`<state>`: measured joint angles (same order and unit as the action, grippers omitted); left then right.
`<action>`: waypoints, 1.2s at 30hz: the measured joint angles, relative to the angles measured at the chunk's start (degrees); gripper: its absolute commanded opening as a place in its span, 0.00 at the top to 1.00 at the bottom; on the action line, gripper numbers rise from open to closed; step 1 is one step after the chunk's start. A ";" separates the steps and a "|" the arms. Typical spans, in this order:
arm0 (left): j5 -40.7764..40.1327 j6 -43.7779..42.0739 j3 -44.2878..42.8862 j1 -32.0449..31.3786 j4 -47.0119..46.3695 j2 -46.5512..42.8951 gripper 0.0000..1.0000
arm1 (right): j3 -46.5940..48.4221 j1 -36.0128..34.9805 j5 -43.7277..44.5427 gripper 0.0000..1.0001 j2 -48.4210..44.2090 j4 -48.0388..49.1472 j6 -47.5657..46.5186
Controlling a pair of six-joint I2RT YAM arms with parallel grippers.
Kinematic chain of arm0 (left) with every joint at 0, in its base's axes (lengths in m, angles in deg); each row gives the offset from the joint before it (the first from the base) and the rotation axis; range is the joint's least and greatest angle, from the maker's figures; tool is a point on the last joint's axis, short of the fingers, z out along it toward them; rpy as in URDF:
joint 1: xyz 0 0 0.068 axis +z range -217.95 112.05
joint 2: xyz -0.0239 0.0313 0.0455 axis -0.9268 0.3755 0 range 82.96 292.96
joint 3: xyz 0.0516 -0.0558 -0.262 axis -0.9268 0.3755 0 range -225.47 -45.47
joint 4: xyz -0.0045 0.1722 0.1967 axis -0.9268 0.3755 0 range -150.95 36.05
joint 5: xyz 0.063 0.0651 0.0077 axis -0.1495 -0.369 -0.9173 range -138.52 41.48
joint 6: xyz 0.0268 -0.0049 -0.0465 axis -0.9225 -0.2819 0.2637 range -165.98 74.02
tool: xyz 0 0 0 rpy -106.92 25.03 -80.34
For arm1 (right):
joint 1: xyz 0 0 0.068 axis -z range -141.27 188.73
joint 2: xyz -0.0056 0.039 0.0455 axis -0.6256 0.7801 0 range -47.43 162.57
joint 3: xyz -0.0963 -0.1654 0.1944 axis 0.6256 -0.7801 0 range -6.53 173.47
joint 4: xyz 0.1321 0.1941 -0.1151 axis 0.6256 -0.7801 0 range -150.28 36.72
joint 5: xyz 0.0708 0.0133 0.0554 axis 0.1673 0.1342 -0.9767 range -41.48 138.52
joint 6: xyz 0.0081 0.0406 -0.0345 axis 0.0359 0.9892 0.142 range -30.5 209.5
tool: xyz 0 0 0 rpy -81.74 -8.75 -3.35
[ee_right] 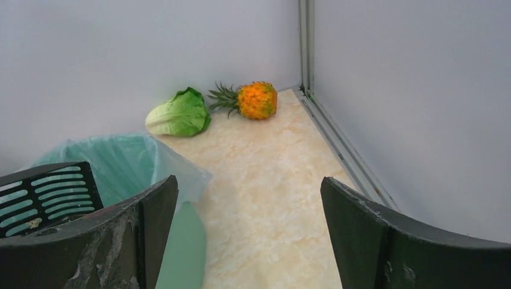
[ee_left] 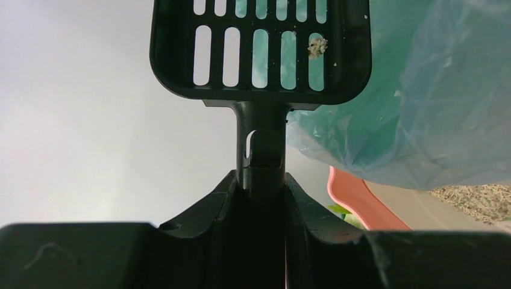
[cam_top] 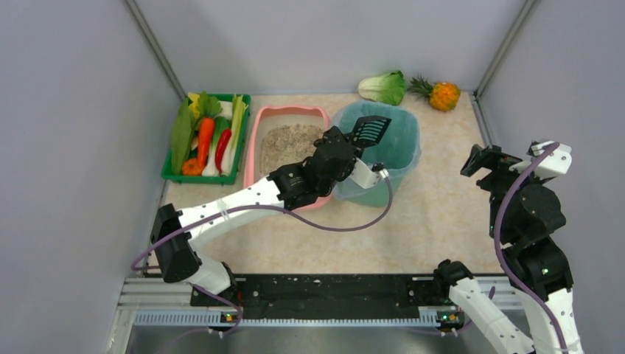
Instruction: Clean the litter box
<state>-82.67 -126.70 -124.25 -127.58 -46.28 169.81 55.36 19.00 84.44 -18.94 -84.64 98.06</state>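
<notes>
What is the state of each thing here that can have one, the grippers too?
litter box: uncovered, litter inside.
bin: open, lined with a bag.
scoop: raised at the bin's rim, one small clump on its slots.
left gripper: shut on the scoop's handle.
right gripper: open, holding nothing.
crate: filled with vegetables.

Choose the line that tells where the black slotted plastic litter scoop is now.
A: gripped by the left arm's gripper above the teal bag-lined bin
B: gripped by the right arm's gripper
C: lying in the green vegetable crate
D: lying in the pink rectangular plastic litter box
A: the left gripper clamps the black slotted plastic scoop by its handle, head over the teal bag-lined bin.
</notes>
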 measured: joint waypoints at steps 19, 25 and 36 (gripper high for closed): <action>8.44 27.23 -10.67 5.31 12.33 0.00 1.00 | -0.39 0.00 -0.04 0.11 0.04 0.02 0.07; 15.82 36.72 -12.52 8.55 16.33 -1.22 1.00 | -0.42 0.00 -0.04 0.11 0.07 0.04 0.17; 19.30 41.03 -11.56 10.16 15.69 -2.47 1.00 | -0.42 0.00 -0.92 0.11 0.24 0.07 0.63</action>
<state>-63.37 -85.68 -135.82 -117.42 -30.58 167.34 54.94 19.00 83.53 -18.70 -84.57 98.69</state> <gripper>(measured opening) 0.326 0.886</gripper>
